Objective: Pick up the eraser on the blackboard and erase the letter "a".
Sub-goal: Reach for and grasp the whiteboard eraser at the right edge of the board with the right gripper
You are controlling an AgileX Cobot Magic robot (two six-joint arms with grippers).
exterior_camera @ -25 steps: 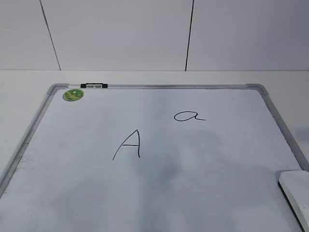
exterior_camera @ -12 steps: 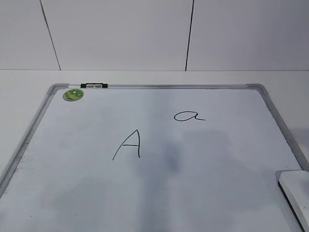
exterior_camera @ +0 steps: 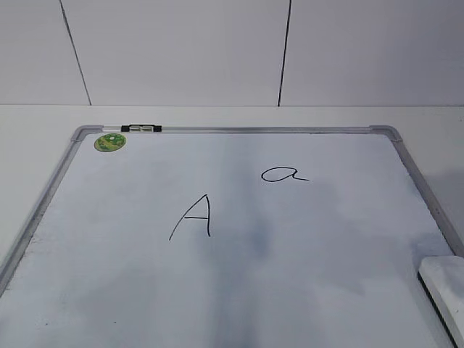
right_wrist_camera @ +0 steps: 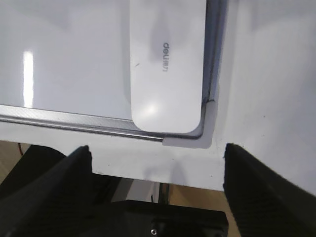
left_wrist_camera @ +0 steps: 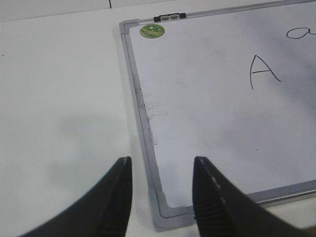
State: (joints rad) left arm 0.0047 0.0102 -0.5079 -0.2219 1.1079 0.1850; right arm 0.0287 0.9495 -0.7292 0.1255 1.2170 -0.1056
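The blackboard [exterior_camera: 395, 139] is a white board with a silver-grey frame, lying flat on the white table. The cursive letter "a" [exterior_camera: 284, 174] sits right of centre; its left part shows in the left wrist view [left_wrist_camera: 302, 33]. The white eraser [exterior_camera: 444, 281] lies in the board's near right corner and shows in the right wrist view [right_wrist_camera: 167, 64] with a grey mark on top. My right gripper [right_wrist_camera: 158, 150] is open, above the table edge just short of the eraser. My left gripper [left_wrist_camera: 161, 170] is open over the board's near left corner [left_wrist_camera: 165, 215]. Neither gripper shows in the exterior view.
A capital "A" [exterior_camera: 193, 216] is drawn left of the "a". A round green sticker [exterior_camera: 109, 142] and a black clip [exterior_camera: 141, 128] sit at the board's far left corner. The table's front edge [right_wrist_camera: 148, 178] lies under my right gripper. A white panelled wall stands behind.
The soft shadow on the board's middle has shifted and darkened slightly. The board, letters and eraser have not moved.
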